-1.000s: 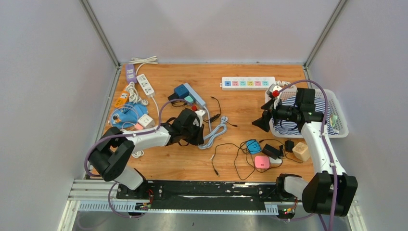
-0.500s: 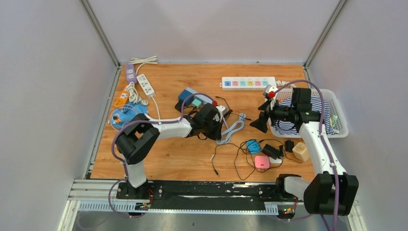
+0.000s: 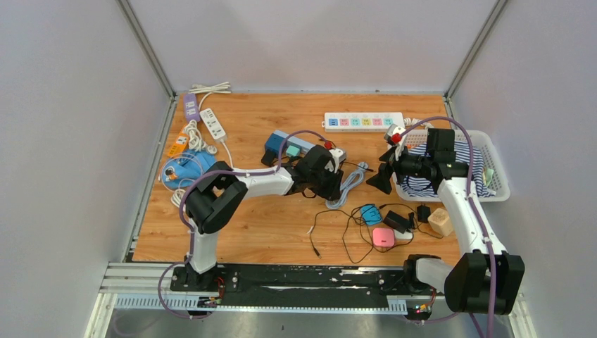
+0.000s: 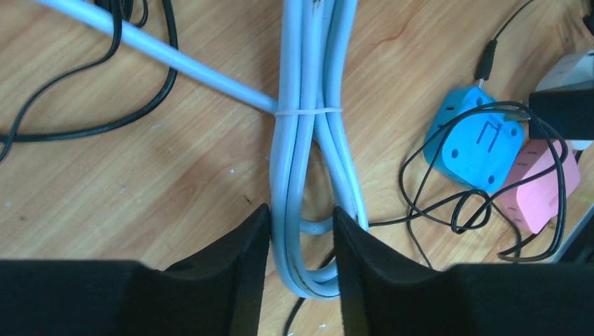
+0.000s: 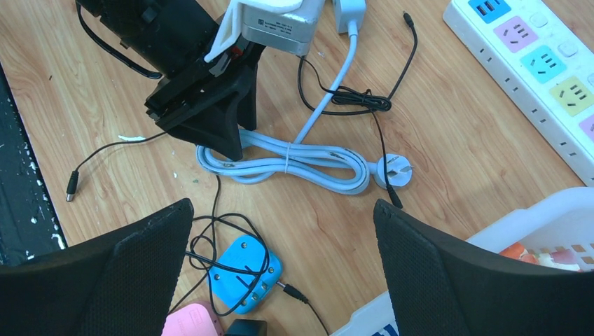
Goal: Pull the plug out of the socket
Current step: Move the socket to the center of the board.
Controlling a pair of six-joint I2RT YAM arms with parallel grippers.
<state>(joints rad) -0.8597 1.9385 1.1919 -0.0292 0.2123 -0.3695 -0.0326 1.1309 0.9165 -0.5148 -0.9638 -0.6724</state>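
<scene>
Pale blue cable bundle (image 4: 291,154) runs between the left jaws (image 4: 300,213), which flank it closely; clamped or not, I cannot tell. Right jaws (image 5: 281,205) stand wide apart above the worktop (image 3: 267,227). The dark blue plug (image 3: 272,149) sits at the power strip (image 3: 294,141) beside the left arm.

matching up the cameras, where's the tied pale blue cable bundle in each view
top external: cable bundle mid-table, at the left pincer tip.
left wrist: cable bundle centre, running down between the fingers.
right wrist: cable bundle centre, lying sideways.
shared landmark: blue adapter, near it in all three.
</scene>
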